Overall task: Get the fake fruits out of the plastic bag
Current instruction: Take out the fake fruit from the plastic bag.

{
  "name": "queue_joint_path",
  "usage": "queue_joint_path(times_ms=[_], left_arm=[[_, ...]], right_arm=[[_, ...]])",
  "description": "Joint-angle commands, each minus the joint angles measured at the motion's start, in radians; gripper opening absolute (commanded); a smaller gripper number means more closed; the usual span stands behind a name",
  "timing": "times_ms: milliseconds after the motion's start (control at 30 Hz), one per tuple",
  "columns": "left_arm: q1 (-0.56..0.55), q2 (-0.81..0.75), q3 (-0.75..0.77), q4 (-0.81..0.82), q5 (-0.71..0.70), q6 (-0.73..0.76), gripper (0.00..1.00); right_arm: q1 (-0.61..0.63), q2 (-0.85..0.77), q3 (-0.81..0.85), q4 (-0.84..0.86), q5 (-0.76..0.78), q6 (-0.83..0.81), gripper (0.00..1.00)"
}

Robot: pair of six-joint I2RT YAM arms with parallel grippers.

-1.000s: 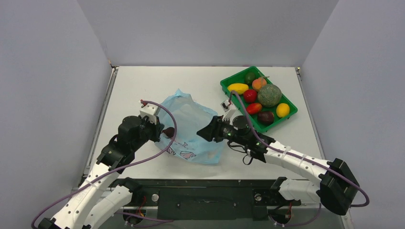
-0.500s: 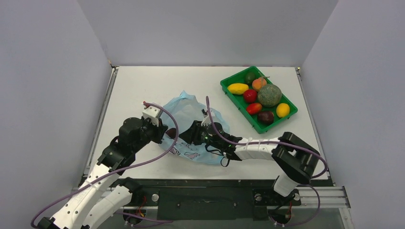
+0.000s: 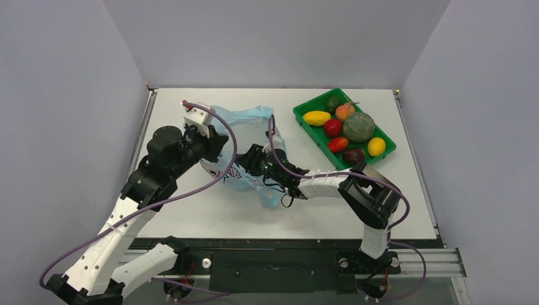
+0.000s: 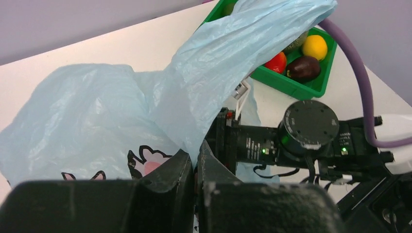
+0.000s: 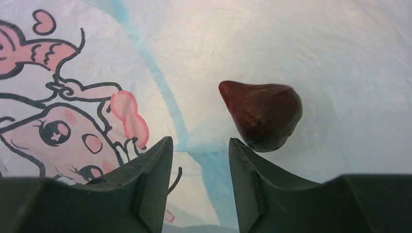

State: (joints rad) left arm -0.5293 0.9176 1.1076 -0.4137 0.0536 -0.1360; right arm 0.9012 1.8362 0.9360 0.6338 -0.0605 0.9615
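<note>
The light-blue plastic bag (image 3: 245, 121) lies mid-table with one edge lifted. My left gripper (image 3: 216, 141) is shut on that edge; in the left wrist view its jaws (image 4: 197, 158) pinch the film of the bag (image 4: 97, 111). My right gripper (image 3: 248, 161) is inside the bag mouth. In the right wrist view it (image 5: 200, 145) is open and empty. A dark purple-brown fruit (image 5: 262, 114) lies on the bag film (image 5: 340, 58) just beyond the right fingertip (image 5: 243, 150), not between the jaws. This fruit is hidden in the top view.
A green tray (image 3: 304, 108) at the back right holds several fruits: a peach (image 3: 344, 112), a red-orange elongated one (image 3: 337, 144), a dark purple one (image 3: 354, 155), two yellow ones and a large green ball (image 3: 359, 127). The right arm's wrist (image 4: 311, 128) is in the mouth of the bag.
My left gripper has lifted the bag edge up and toward the back. My right gripper has moved left, deeper into the bag mouth.
</note>
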Motion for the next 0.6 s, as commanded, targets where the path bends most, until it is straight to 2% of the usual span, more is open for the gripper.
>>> queue_joint_path(times_ms=[0,100,200,300,467,533,567], left_arm=[[-0.005,-0.086,-0.065,-0.017,0.051,0.000,0.00],[-0.006,-0.164,-0.222,-0.015,0.043,0.014,0.00],[-0.006,-0.201,-0.316,-0.013,0.010,0.022,0.00],[-0.005,-0.215,-0.345,-0.005,0.006,0.025,0.00],[-0.008,-0.183,-0.369,0.022,0.091,0.011,0.00],[-0.015,-0.161,-0.363,0.016,0.110,0.005,0.00],[-0.023,-0.150,-0.362,0.012,0.112,0.004,0.00]], right_arm=[[-0.027,-0.036,0.015,0.028,0.004,0.003,0.45],[-0.032,-0.051,-0.025,0.037,-0.001,-0.005,0.49],[-0.029,-0.066,-0.054,0.014,0.014,-0.045,0.52],[-0.025,-0.089,-0.057,-0.039,0.039,-0.113,0.54],[-0.008,-0.138,-0.034,-0.182,0.105,-0.248,0.59],[0.003,-0.151,-0.016,-0.239,0.152,-0.303,0.65],[0.007,-0.154,-0.011,-0.258,0.177,-0.338,0.71]])
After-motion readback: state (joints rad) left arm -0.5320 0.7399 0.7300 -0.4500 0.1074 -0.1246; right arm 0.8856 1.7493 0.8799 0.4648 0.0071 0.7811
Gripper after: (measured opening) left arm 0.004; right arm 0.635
